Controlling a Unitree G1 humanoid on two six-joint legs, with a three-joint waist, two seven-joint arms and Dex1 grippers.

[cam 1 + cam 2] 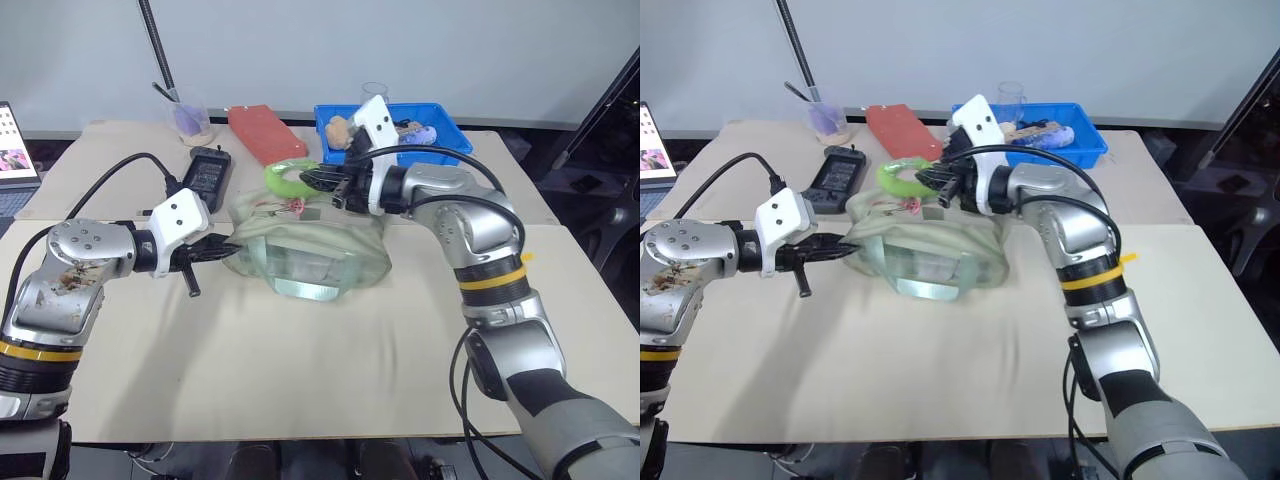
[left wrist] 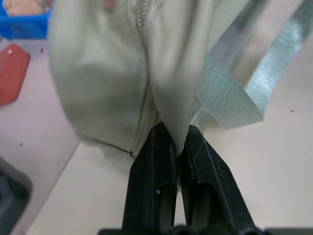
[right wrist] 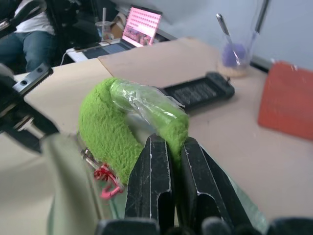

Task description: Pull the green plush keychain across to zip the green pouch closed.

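The green pouch (image 1: 305,252) lies in the middle of the table, its pale fabric top bunched. My left gripper (image 1: 228,247) is shut on the pouch's left end, and the left wrist view has its fingers (image 2: 154,161) pinching a fold of fabric beside the zipper. The green plush keychain (image 1: 284,178) arches up above the pouch's back left corner, with a small pink clip (image 3: 105,177) hanging under it. My right gripper (image 1: 312,180) points left and is shut on the keychain's right end (image 3: 171,125).
A blue tray (image 1: 445,142) with a tan plush toy (image 1: 339,130) stands behind my right arm. A red flat block (image 1: 265,131), a black power adapter (image 1: 208,170) and a clear cup (image 1: 190,118) sit at the back left. A laptop (image 1: 12,150) is at the far left.
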